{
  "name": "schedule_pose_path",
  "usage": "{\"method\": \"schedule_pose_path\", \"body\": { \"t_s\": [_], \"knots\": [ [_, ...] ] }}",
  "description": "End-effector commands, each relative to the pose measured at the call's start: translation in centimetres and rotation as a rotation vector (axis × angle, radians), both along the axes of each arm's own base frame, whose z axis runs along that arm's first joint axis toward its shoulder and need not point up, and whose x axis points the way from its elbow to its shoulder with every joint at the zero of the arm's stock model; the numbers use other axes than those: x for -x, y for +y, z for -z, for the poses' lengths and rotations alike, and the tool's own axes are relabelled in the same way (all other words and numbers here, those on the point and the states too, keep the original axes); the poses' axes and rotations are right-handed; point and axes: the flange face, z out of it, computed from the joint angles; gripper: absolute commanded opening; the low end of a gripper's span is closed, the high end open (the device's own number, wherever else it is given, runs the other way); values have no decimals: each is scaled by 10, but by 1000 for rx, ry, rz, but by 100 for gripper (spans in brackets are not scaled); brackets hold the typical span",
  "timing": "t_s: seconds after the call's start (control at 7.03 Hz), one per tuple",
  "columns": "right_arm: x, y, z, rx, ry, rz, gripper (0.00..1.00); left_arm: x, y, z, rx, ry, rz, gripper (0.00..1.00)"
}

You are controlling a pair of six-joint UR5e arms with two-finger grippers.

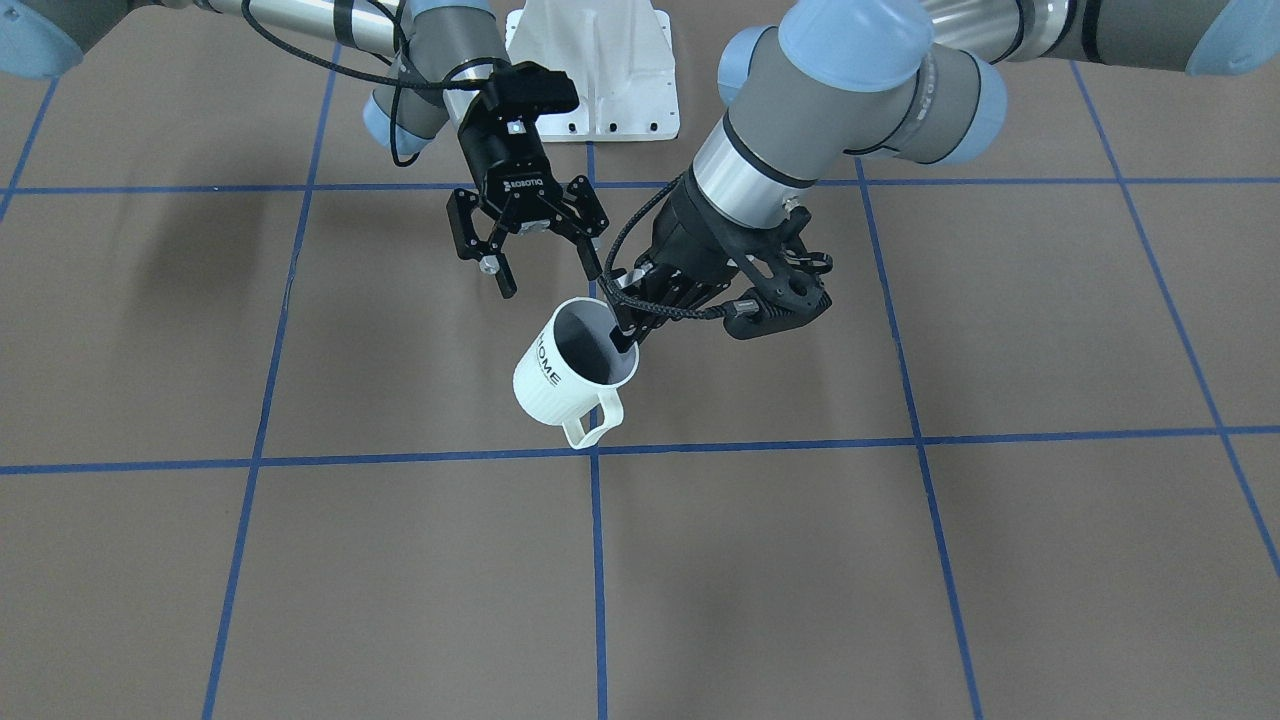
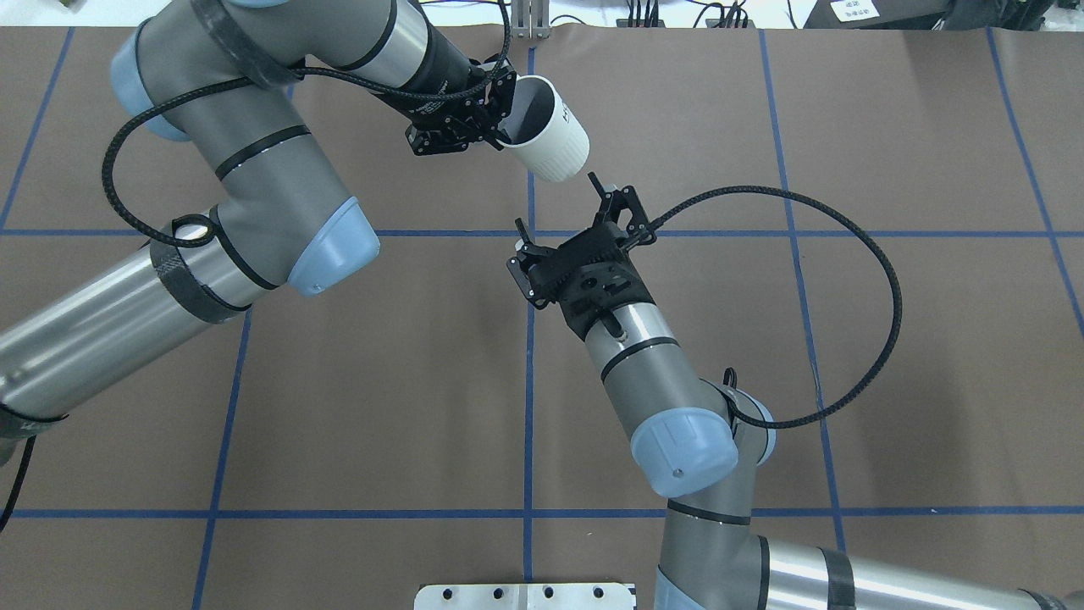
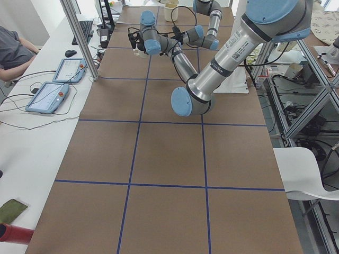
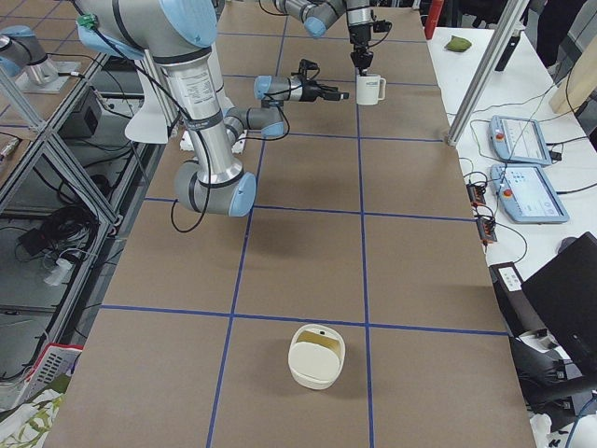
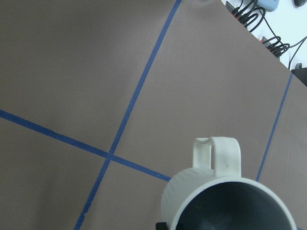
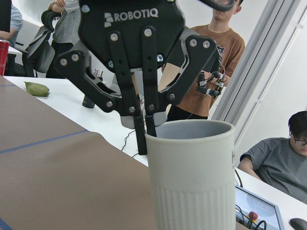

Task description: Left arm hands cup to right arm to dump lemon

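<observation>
The white ribbed "HOME" cup (image 1: 555, 385) hangs tilted above the table, handle pointing away from the robot. My left gripper (image 1: 625, 335) is shut on its rim, one finger inside; the overhead view shows the gripper (image 2: 500, 127) and the cup (image 2: 555, 140). My right gripper (image 1: 550, 275) is open and empty, close beside the cup on the robot's side, not touching; it also shows from overhead (image 2: 556, 203). The right wrist view faces the cup (image 6: 192, 191) with the left fingers (image 6: 144, 129) pinching its rim. The left wrist view shows the cup's grey inside (image 5: 230, 206). The lemon is hidden.
A white mounting plate (image 1: 595, 70) sits at the robot's base. A cream bowl-like container (image 4: 317, 355) stands on the table's end on my right. Blue tape lines grid the brown table (image 1: 900, 560). Operators sit at the side desk (image 6: 283, 158).
</observation>
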Motion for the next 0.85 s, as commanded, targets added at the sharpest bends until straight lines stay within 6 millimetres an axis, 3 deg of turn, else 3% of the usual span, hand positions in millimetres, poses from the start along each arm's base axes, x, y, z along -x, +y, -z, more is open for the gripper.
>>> {"method": "schedule_pose_path", "body": {
  "t_s": [0.0,0.43,0.71],
  "knots": [
    [-5,22,-2,0,-9,-17,98,1,0,0,-1,1,2,0],
    [-24,31,-10,9,-23,-50,100,2,-1,1,-1,2,4,0],
    [-33,20,-18,48,-114,-65,100,5,-3,-1,0,-1,10,0]
  ]
}}
